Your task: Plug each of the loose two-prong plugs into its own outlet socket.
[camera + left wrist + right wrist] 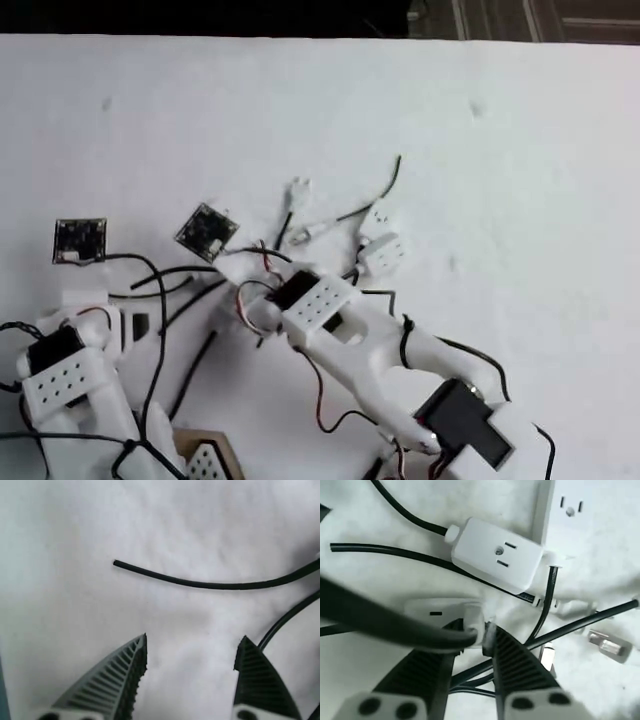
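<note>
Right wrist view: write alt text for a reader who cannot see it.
The right gripper pinches a white plug on a black cord, close to a white outlet block showing one empty socket. Other black cords cross the white table.

A white table [520, 150] carries a tan wooden piece [205, 437] at its near edge

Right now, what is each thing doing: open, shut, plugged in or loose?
Left end effector: open, empty, over the white table.
Right end effector: shut on a white plug.
Near socket: empty, nothing plugged in.
Far socket: empty too.
Loose plug: lying on the table, unplugged.
Black cable: lying loose, one end free.
</note>
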`<action>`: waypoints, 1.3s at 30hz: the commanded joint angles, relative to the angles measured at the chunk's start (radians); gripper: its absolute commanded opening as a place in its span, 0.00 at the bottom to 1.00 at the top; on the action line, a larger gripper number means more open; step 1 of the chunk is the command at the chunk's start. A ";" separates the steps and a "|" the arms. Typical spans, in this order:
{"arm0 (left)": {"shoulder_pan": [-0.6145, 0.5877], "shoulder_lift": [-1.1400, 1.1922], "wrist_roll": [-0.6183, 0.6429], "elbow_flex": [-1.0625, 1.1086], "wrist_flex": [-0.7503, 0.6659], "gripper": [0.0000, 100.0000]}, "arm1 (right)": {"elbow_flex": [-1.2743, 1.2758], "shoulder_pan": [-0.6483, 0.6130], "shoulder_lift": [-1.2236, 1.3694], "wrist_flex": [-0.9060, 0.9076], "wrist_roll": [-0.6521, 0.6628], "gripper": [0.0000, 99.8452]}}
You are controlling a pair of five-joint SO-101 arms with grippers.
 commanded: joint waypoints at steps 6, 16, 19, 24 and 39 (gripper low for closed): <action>-0.054 -0.022 0.009 -0.005 -0.025 0.29 | 0.008 -0.001 -0.157 0.084 -0.037 0.12; -0.053 -0.022 0.009 -0.005 -0.028 0.29 | 0.014 -0.027 -0.496 0.335 -0.083 0.11; -0.044 -0.022 0.009 -0.005 -0.029 0.28 | 0.014 -0.019 -0.561 0.395 -0.083 0.02; -0.027 -0.022 0.009 -0.003 -0.029 0.28 | 0.080 0.028 -0.650 0.456 -0.172 0.02; 0.147 -0.022 0.008 -0.081 0.087 0.28 | 0.299 0.243 -0.961 0.453 -0.365 0.02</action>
